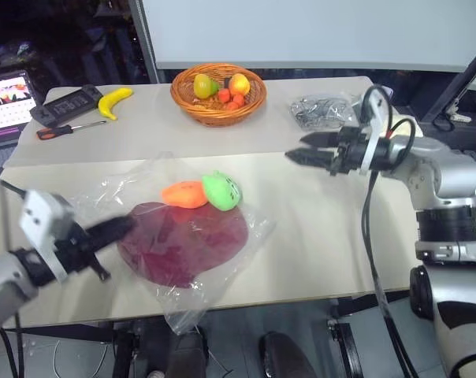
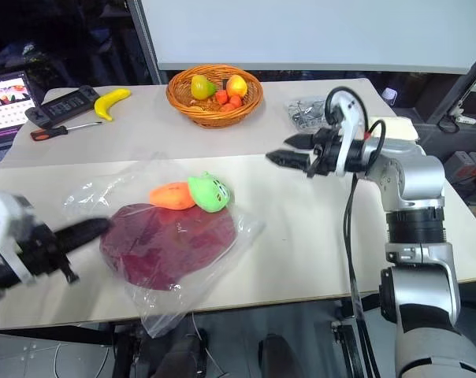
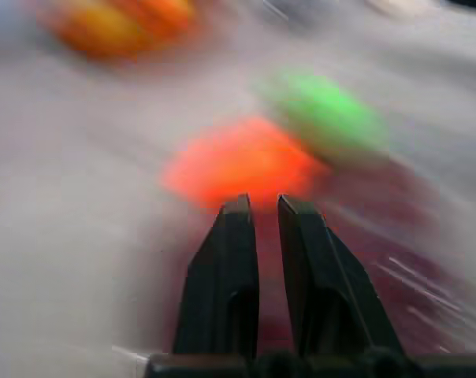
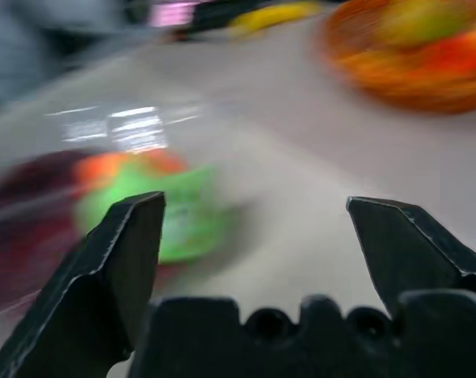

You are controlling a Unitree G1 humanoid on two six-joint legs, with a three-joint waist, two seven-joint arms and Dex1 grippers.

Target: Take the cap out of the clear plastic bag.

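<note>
The maroon cap (image 1: 183, 240) lies flat inside the clear plastic bag (image 1: 183, 311) on the near table. My left gripper (image 1: 121, 227) reaches in from the left, well above the table. Its tips hover at the cap's left edge, over the plastic. In the left wrist view its fingers (image 3: 238, 236) stand almost together with a slim gap, and I see nothing between them. My right gripper (image 1: 297, 148) hovers above the table to the right of the bag, pointing left. It is open and empty, with its jaws wide apart in the right wrist view (image 4: 254, 205).
An orange plush toy (image 1: 184, 194) and a green one (image 1: 221, 190) lie at the cap's far edge. On the far table are a fruit basket (image 1: 218, 114), a banana (image 1: 114, 101), a screwdriver (image 1: 68, 130), a black controller (image 1: 67, 105) and a small clear bag (image 1: 321, 110) with grey contents.
</note>
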